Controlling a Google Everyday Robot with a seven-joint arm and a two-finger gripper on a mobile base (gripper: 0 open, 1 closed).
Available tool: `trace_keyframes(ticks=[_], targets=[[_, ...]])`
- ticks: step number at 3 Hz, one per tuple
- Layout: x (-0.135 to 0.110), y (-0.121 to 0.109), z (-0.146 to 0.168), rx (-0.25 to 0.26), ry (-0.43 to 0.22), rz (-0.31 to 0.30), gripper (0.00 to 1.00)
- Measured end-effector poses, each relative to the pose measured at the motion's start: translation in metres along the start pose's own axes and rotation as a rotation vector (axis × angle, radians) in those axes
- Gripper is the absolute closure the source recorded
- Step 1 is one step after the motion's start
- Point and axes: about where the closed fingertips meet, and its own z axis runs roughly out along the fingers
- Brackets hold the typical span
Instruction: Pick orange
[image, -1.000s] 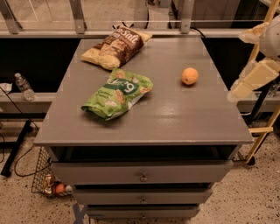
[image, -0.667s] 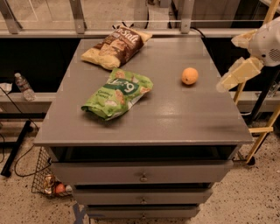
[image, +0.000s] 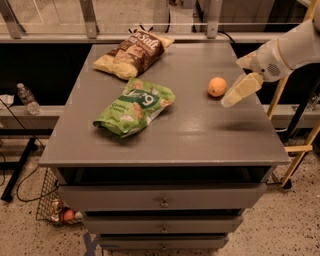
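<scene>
The orange (image: 217, 86) is a small round fruit lying on the right part of the grey cabinet top (image: 200, 135). My gripper (image: 232, 83) comes in from the right on a white arm and hovers just right of the orange, a little above the top. Its cream fingers (image: 241, 90) are spread apart with nothing between them. The gripper does not touch the orange.
A green snack bag (image: 134, 106) lies mid-left on the top and a brown and yellow chip bag (image: 132, 52) at the back left. Drawers (image: 162, 202) are below. A yellow ladder (image: 295, 145) stands at the right, and a wire basket (image: 52, 207) and a bottle (image: 27, 99) at the left.
My gripper has moved left, from beyond the right edge of the top to just beside the orange. The orange and bags have not moved.
</scene>
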Motion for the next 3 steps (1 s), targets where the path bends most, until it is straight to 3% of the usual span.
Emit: trace_keyframes(ticks=[2, 3], targets=[[0.002, -0.001, 0.046, -0.056, 0.015, 0.021, 0.00], [-0.002, -0.001, 0.062, -0.072, -0.004, 0.009, 0.17]])
